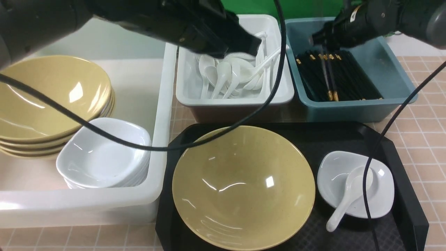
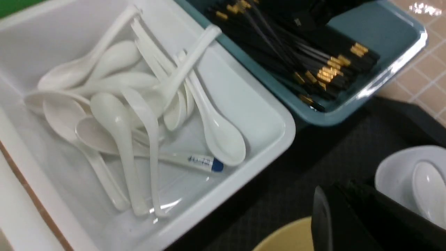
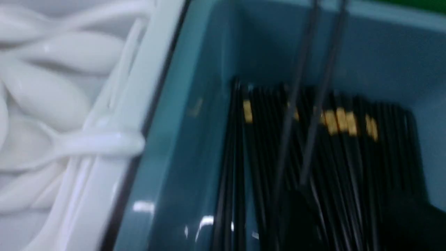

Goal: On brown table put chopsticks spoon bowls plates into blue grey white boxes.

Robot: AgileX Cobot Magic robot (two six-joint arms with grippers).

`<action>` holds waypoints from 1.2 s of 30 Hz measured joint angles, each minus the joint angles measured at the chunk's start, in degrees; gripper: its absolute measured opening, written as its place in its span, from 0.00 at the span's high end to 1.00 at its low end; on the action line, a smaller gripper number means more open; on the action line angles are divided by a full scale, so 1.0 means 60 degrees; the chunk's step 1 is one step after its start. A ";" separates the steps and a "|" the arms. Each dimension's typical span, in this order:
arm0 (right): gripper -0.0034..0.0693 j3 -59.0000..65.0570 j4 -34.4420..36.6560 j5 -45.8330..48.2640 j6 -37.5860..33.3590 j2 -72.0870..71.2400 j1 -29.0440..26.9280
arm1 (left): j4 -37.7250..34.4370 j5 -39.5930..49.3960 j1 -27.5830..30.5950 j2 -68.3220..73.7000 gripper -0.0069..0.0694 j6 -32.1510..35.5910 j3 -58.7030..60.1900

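Observation:
An olive-yellow bowl (image 1: 244, 188) and a white plate (image 1: 334, 174) with a white spoon (image 1: 348, 195) on it sit on a black tray (image 1: 313, 139). My left gripper (image 1: 256, 41) hovers over the grey box (image 1: 237, 99) of spoons; in the left wrist view it (image 2: 348, 216) looks shut and empty. My right gripper (image 1: 320, 40) is over the teal-blue box (image 1: 348, 108). A pair of chopsticks (image 1: 329, 76) slants across the pile (image 1: 352, 80). In the right wrist view the fingers stand apart, and the blurred pair (image 3: 313, 87) ends beside one finger.
The large white box (image 1: 163, 115) on the left holds stacked bowls (image 1: 45, 101) and stacked plates (image 1: 101, 157). The tray lies in front of the grey and teal boxes. Brown tiled table (image 1: 425, 132) shows at the right. Black cables cross the view.

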 joint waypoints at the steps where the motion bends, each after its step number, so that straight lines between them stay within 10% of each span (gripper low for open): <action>1: 0.33 -0.0318 0.0013 0.1101 -0.0182 -0.0070 0.0029 | 0.0067 0.0250 0.0000 -0.0104 0.91 0.0000 0.0000; 12: 0.21 0.0528 0.1269 0.5690 -0.1913 -0.2811 0.0249 | 0.0295 0.1779 0.0000 -0.2657 0.91 0.0432 0.1460; 23: 0.21 0.7795 0.2561 0.3459 -0.0796 -0.6625 0.1655 | 0.0219 0.0684 0.0000 -0.4334 0.91 0.0546 0.4460; 36: 0.21 0.9074 0.2156 0.1400 0.1128 -0.6211 0.3106 | 0.0131 0.1222 0.0000 -0.4352 0.91 0.0546 0.4602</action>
